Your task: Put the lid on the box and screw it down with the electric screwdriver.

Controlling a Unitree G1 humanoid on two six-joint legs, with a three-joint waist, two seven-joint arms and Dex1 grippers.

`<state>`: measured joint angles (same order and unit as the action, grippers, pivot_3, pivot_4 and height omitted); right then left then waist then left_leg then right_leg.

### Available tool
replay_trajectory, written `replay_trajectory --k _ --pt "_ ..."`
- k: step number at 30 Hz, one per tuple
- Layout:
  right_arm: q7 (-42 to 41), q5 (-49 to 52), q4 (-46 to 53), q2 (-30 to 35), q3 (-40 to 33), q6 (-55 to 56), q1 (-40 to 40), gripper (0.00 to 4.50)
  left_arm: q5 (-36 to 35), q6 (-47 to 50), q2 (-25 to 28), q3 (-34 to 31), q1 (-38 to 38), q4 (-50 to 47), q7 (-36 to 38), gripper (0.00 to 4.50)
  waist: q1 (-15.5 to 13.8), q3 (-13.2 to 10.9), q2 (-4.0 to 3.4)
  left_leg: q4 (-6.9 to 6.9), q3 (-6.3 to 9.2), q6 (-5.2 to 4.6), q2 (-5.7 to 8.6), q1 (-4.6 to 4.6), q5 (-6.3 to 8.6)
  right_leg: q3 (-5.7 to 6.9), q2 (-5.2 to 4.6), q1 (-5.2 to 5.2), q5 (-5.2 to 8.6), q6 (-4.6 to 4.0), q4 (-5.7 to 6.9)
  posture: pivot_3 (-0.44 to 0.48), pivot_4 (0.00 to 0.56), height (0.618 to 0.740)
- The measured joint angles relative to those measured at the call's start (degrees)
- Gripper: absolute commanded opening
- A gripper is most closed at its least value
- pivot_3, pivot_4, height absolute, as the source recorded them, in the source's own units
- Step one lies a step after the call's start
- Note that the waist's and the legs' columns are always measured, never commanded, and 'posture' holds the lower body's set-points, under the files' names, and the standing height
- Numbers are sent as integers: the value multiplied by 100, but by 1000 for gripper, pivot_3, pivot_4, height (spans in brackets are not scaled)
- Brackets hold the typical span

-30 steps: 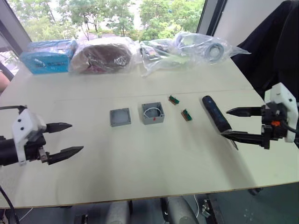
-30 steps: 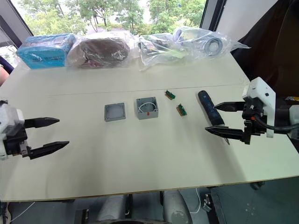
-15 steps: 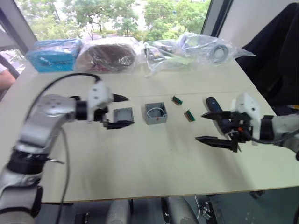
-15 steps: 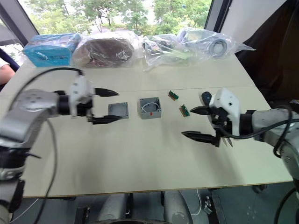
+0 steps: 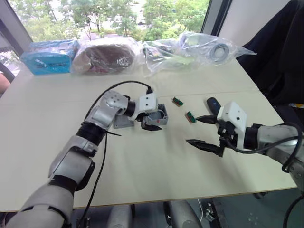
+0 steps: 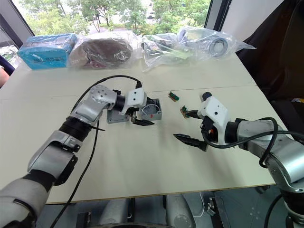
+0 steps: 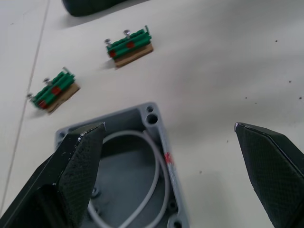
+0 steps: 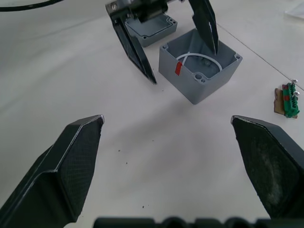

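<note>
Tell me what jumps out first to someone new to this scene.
The left gripper hangs open over the box at mid-table, one finger above its white wire loop, with the lid just beside it. To the right, the right gripper is open near the electric screwdriver. Plastic-wrapped bundles line the far edge.

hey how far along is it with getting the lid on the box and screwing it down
Nothing is finished yet. The lid lies flat on the table beside the box, which stands uncovered with its white wire loop showing. In hand: the left gripper is open, straddling the box, holding nothing. The right gripper is open and empty near the electric screwdriver, which lies on the table. Left to do: place the lid and screw it down.
</note>
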<state>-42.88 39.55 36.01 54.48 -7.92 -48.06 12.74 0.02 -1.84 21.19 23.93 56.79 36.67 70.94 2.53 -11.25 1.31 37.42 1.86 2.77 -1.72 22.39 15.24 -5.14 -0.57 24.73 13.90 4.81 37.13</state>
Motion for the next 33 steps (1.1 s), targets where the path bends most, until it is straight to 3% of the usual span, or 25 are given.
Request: replay_trajectory --k 3,11,19,24,33 --pt "51 -1 15 -11 -18 3 -94 4500 177 -22 -39 16 9 152 37 3385 1 0 0 1 0 0 0 0 0 0 0 0 0 0 3 0 150 740" --pt "163 -11 30 -73 -18 64 -100 4500 519 12 -31 115 4 125 151 175 -3 0 0 2 0 0 0 1 0 -1 -1 -1 0 0 2 0 150 740" --pt "178 -56 30 -79 -17 99 -120 4500 123 510 616 82 -568 -1040 1286 73 -2 0 0 -2 0 0 -2 -1 0 0 0 0 0 0 4 0 150 740" --pt "130 -56 26 -78 -18 102 -119 4500 -427 220 977 58 -889 -1559 2069 73 -15 0 0 6 0 0 -1 1 0 0 -2 -1 2 -4 3 0 150 740" --pt "93 -52 27 -79 -17 101 -108 4500 -420 -735 509 82 -737 -942 2135 73 -20 0 0 41 0 -6 0 13 3 0 -2 -8 2 -6 4 0 150 740"
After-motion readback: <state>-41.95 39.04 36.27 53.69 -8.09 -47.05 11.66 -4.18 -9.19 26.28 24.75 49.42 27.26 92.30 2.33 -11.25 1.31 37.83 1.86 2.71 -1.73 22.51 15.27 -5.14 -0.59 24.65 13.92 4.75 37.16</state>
